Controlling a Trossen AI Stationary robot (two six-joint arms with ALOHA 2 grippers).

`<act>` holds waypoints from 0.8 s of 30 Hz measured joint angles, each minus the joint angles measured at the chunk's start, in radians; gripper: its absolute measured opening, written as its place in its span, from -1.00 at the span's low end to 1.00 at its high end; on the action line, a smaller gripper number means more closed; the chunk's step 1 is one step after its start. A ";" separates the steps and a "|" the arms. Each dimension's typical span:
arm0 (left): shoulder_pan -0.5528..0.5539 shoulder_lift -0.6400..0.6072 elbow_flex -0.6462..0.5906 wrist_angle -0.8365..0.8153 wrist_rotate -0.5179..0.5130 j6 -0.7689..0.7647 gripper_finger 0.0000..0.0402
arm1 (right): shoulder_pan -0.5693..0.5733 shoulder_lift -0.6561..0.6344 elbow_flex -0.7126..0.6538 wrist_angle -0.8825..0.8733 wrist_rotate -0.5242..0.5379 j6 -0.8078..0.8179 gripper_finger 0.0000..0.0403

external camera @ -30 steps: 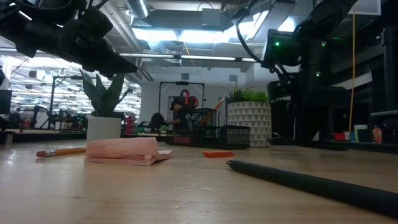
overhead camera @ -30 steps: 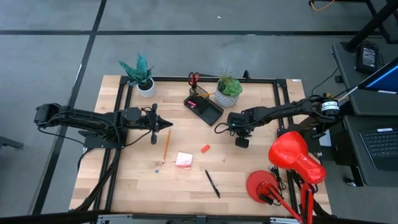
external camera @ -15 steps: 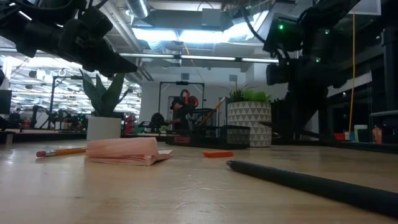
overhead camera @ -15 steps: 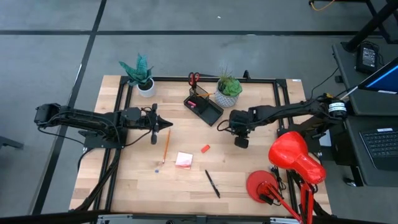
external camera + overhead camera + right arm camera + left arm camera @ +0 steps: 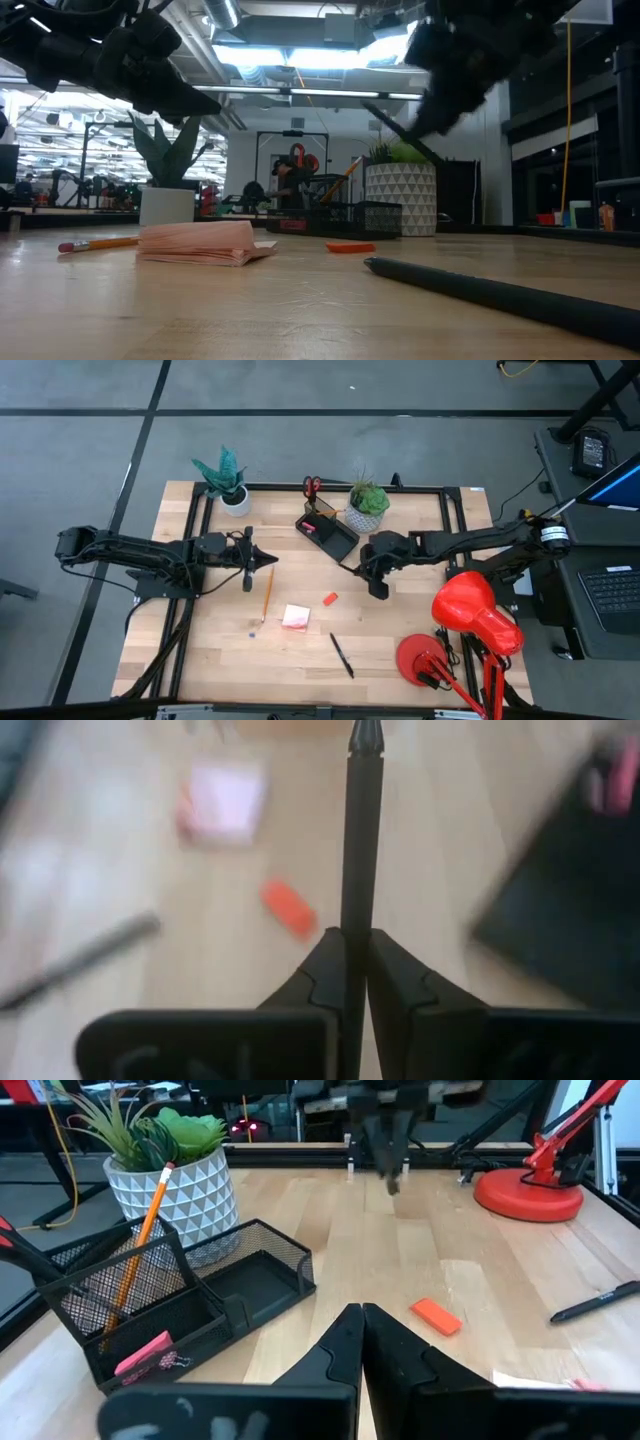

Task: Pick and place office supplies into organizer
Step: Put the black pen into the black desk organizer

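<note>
Overhead, table-level, 2 wrist views share table (image 5: 300,650).

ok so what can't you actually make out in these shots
- Organizer contents: too small in the high view; the left wrist view shows only a pencil, the scissors and a pink item.
- Scissors: tiny in the high view, blades hidden.
- Right gripper, shut on a black pen: motion-blurred in the low view.
- Left gripper: shut, nothing seen in it.

The table (image 5: 470,1250) was pale wood with visible grain; the organizer (image 5: 150,1315) was matt black wire mesh; the desk lamp (image 5: 478,610) glossy red.
</note>
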 joint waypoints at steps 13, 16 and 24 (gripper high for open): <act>0.000 0.000 0.000 0.083 0.080 0.017 -0.97 | 0.013 0.044 -0.120 0.542 -0.002 -0.071 -0.88; 0.000 0.000 0.000 0.122 0.181 0.061 -0.97 | 0.013 0.070 -0.136 0.626 -0.002 -0.084 -0.89; 0.004 0.000 0.000 0.163 0.230 0.075 -0.97 | 0.004 0.137 -0.115 0.771 -0.002 -0.152 -0.89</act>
